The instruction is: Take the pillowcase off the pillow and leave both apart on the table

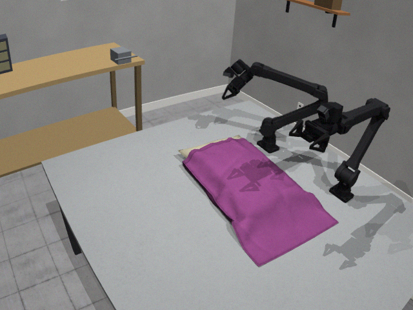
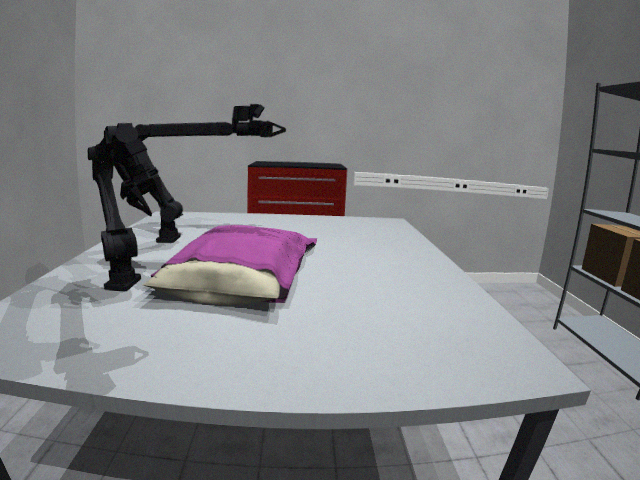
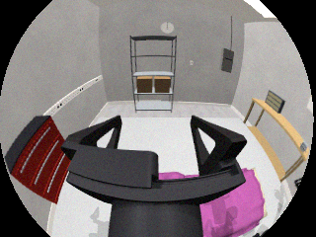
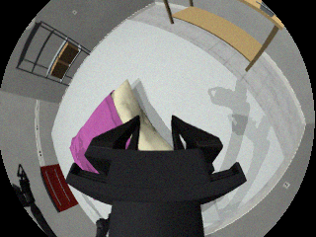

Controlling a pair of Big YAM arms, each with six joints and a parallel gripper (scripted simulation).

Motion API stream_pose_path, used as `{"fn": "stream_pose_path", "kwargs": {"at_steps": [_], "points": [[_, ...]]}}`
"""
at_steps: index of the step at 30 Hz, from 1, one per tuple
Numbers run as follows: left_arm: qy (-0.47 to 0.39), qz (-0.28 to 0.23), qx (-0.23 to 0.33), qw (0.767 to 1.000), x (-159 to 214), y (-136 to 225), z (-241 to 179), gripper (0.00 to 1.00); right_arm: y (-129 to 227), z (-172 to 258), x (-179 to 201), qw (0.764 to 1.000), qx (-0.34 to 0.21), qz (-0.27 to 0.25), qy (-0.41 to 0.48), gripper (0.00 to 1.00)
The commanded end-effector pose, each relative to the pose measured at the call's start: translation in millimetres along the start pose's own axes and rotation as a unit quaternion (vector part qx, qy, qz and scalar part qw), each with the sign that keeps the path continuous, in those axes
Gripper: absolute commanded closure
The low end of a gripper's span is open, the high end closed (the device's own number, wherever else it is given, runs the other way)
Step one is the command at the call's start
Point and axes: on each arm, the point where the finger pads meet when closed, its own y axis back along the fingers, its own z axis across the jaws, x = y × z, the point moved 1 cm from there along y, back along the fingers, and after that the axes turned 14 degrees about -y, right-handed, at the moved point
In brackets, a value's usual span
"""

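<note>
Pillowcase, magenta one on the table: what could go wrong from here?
The pillowcase covers most of the cream pillow, so a pull might drag both along together. At the open end, the hem lies right against the pillow, so the right gripper could pinch both layers there.
</note>
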Motion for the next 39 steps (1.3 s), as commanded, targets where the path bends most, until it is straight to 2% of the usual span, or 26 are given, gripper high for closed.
{"fn": "stream_pose_path", "kwargs": {"at_steps": [1,3,6,12,13,14,18,21,24,27,33,37,39], "points": [[-0.003,-0.016,0.001,1.0,-14.4,4.7,-2.7,0.0,16.3,-8.0,-2.3,1.0,0.006,-0.008,-0.012,0.56],[-0.003,-0.016,0.001,1.0,-14.4,4.7,-2.7,0.0,16.3,-8.0,-2.3,1.0,0.006,-0.008,-0.012,0.56],[-0.003,-0.016,0.001,1.0,-14.4,4.7,-2.7,0.0,17.3,-28.6,18.1,0.998,0.023,0.012,-0.054,0.56],[-0.003,-0.016,0.001,1.0,-14.4,4.7,-2.7,0.0,25.5,-67.7,69.8,0.981,0.057,0.06,-0.176,0.56],[-0.003,-0.016,0.001,1.0,-14.4,4.7,-2.7,0.0,35.2,-50.9,42.7,0.988,0.042,0.04,-0.142,0.56],[-0.003,-0.016,0.001,1.0,-14.4,4.7,-2.7,0.0,23.7,-65.8,66.6,0.982,0.052,0.06,-0.17,0.56],[-0.003,-0.016,0.001,1.0,-14.4,4.7,-2.7,0.0,25.4,-79.1,94.9,0.969,0.064,0.08,-0.225,0.56],[-0.003,-0.016,0.001,1.0,-14.4,4.7,-2.7,0.0,30.2,-80.3,93.5,0.965,0.067,0.082,-0.239,0.56],[-0.003,-0.016,0.001,1.0,-14.4,4.7,-2.7,0.0,18.9,-89.6,136.3,0.943,0.069,0.128,-0.298,0.56],[-0.003,-0.016,0.001,1.0,-14.4,4.7,-2.7,0.0,20.5,-91.4,149.8,0.932,0.071,0.135,-0.329,0.56],[-0.003,-0.016,0.001,1.0,-14.4,4.7,-2.7,0.0,17.1,-94.7,164.7,0.916,0.071,0.155,-0.363,0.56],[-0.003,-0.016,0.001,1.0,-14.4,4.7,-2.7,0.0,13.8,-95.4,168.0,0.916,0.071,0.16,-0.361,0.56],[-0.003,-0.016,0.001,1.0,-14.4,4.7,-2.7,0.0,9.5,-95.2,165.8,0.922,0.073,0.147,-0.351,0.56]]}}
